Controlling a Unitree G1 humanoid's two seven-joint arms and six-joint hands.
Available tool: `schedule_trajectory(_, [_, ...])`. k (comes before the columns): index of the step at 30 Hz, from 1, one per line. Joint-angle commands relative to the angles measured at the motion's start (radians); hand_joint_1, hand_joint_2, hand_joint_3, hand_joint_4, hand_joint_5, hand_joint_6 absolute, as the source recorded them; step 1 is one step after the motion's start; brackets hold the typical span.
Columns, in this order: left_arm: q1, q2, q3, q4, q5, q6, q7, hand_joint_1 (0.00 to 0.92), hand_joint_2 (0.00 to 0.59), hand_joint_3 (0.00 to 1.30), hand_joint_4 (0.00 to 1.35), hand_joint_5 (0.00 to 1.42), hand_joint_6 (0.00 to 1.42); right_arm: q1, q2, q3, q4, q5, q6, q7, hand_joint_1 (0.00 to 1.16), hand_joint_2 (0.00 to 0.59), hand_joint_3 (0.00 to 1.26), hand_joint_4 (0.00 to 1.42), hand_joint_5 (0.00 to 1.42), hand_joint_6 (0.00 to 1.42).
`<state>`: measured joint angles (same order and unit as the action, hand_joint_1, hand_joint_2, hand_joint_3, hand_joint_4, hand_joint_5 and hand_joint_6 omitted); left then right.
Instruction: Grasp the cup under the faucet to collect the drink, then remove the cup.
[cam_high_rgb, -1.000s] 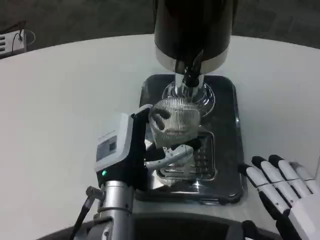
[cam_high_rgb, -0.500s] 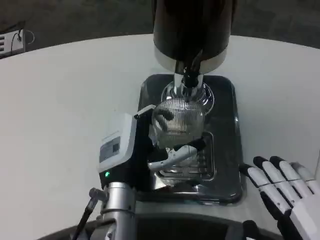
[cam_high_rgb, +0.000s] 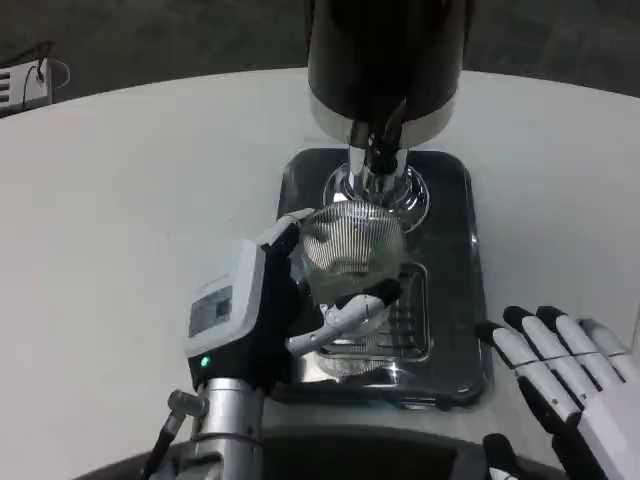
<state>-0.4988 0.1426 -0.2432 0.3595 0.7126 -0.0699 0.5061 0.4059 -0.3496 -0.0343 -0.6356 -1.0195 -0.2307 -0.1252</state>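
**pourbot_fan:** Ribbed clear glass, that's the cup (cam_high_rgb: 352, 243). Where's it sitting right now?

**g1_tinkerer:** Wrapped in the left robot hand (cam_high_rgb: 290, 300), fingers (cam_high_rgb: 345, 315) curled round its back, thumb across the front. It's over the steel tray (cam_high_rgb: 455, 290), just in front of the faucet (cam_high_rgb: 380, 150) on the black dispenser (cam_high_rgb: 385, 50).

**pourbot_fan:** And the other one?

**g1_tinkerer:** Right robot hand (cam_high_rgb: 570, 385) hovers over the white desk (cam_high_rgb: 130, 190), well off to the right of the left one, fingers spread, holding nothing.
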Motion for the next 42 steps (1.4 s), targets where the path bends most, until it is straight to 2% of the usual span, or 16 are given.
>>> schedule_trajectory(1, [0.01, 0.014, -0.006, -0.019, 0.009, -0.002, 0.017, 0.191, 0.022, 0.23, 0.3, 0.8, 1.07, 0.003, 0.008, 0.0, 0.001, 0.009, 0.005, 0.002, 0.3, 0.565, 0.11, 0.04, 0.03, 0.05])
schedule_trajectory(5, [0.009, 0.016, -0.008, -0.026, 0.006, -0.001, 0.007, 0.17, 0.01, 0.12, 0.18, 0.74, 1.0, 0.005, 0.011, -0.001, 0.0, 0.009, 0.007, 0.002, 0.3, 0.563, 0.11, 0.04, 0.03, 0.05])
schedule_trajectory(12, [0.02, 0.017, -0.005, -0.049, -0.006, -0.018, 0.015, 0.103, 0.0, 0.02, 0.05, 0.63, 0.89, 0.007, 0.015, -0.002, -0.003, 0.011, 0.008, 0.001, 0.3, 0.563, 0.11, 0.04, 0.03, 0.05])
schedule_trajectory(16, [0.061, 0.01, 0.019, -0.127, -0.035, -0.056, 0.036, 0.006, 0.0, 0.01, 0.04, 0.58, 0.8, 0.01, 0.016, -0.001, -0.006, 0.01, 0.009, 0.002, 0.3, 0.562, 0.11, 0.04, 0.03, 0.05])
schedule_trajectory(23, [0.178, 0.002, 0.065, -0.341, -0.096, -0.071, -0.004, 0.0, 0.0, 0.01, 0.03, 0.51, 0.69, 0.017, 0.016, 0.0, -0.011, 0.009, 0.008, 0.001, 0.3, 0.566, 0.12, 0.04, 0.03, 0.05])
schedule_trajectory(24, [0.193, 0.0, 0.072, -0.369, -0.103, -0.07, -0.012, 0.0, 0.0, 0.01, 0.03, 0.48, 0.64, 0.018, 0.016, 0.0, -0.011, 0.01, 0.008, 0.001, 0.3, 0.567, 0.12, 0.04, 0.03, 0.05])
schedule_trajectory(26, [0.22, -0.004, 0.086, -0.429, -0.127, -0.077, -0.033, 0.0, 0.0, 0.02, 0.01, 0.36, 0.41, 0.019, 0.015, 0.001, -0.012, 0.009, 0.006, 0.001, 0.3, 0.568, 0.12, 0.04, 0.03, 0.05])
schedule_trajectory(29, [0.242, -0.007, 0.1, -0.498, -0.163, -0.089, -0.069, 0.0, 0.066, 0.0, 0.0, 0.19, 0.15, 0.02, 0.015, 0.003, -0.014, 0.009, 0.005, 0.002, 0.3, 0.569, 0.12, 0.04, 0.03, 0.05])
schedule_trajectory(33, [0.255, -0.015, 0.116, -0.566, -0.219, -0.1, -0.122, 0.0, 0.119, 0.0, 0.0, 0.08, 0.01, 0.022, 0.013, 0.004, -0.019, 0.008, 0.002, 0.003, 0.3, 0.57, 0.12, 0.04, 0.03, 0.05])
schedule_trajectory(40, [0.251, -0.024, 0.128, -0.662, -0.292, -0.13, -0.205, 0.0, 0.135, 0.0, 0.0, 0.01, 0.0, 0.025, 0.01, 0.001, -0.028, 0.013, 0.0, 0.008, 0.29, 0.57, 0.12, 0.04, 0.03, 0.05])
schedule_trajectory(42, [0.231, -0.018, 0.121, -0.708, -0.29, -0.112, -0.247, 0.0, 0.133, 0.0, 0.0, 0.0, 0.0, 0.029, 0.009, 0.001, -0.031, 0.016, -0.001, 0.01, 0.29, 0.57, 0.12, 0.04, 0.03, 0.05])
